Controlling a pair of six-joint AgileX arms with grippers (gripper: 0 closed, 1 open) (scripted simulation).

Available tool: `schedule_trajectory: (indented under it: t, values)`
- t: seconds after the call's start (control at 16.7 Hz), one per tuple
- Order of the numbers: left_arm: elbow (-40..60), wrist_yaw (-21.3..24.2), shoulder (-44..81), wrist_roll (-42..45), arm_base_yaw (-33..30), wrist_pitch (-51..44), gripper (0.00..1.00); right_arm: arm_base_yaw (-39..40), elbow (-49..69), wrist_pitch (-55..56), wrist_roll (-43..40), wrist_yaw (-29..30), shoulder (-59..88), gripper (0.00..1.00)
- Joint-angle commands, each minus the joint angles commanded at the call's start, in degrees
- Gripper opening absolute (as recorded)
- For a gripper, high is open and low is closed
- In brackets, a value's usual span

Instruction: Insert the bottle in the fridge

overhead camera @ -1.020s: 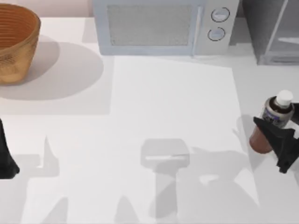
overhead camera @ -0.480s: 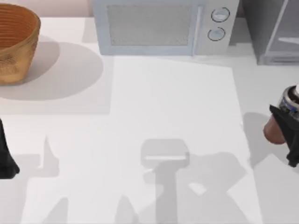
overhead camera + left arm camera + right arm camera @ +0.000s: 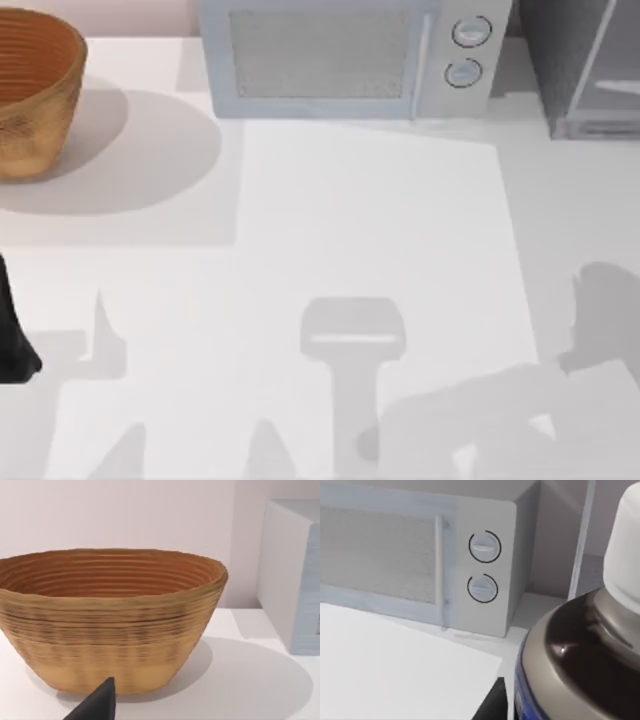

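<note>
Here: glossy brown bottle (image 3: 580,650), white cap, beside boxy microwave (image 3: 420,555).

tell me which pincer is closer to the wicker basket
Left. Its pincer sits just in front of the wicker basket; the right one, close against the bottle, faces the microwave by the fridge.

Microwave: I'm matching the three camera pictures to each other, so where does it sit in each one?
Top view: the microwave stands at the table's far edge, between the basket and the fridge.
Left wrist view: its pale side wall stands beside the basket.
Right wrist view: its door and front panel face the camera, beyond the bottle.
Shared landmark: its two round knobs, seen from above and from the right wrist.
</note>
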Motion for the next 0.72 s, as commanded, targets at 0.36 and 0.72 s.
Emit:
schedule_trajectory:
  t: [0.36,0.72]
  values:
    - [0.0,0.0,0.0,0.0,0.0,0.0,1.00,-0.6,-3.5,-16.1,2.7,11.8,-23.2,0.01]
    - [0.0,0.0,0.0,0.0,0.0,0.0,1.00,-0.7,-3.9,-19.5,3.4,14.5,-27.8,0.01]
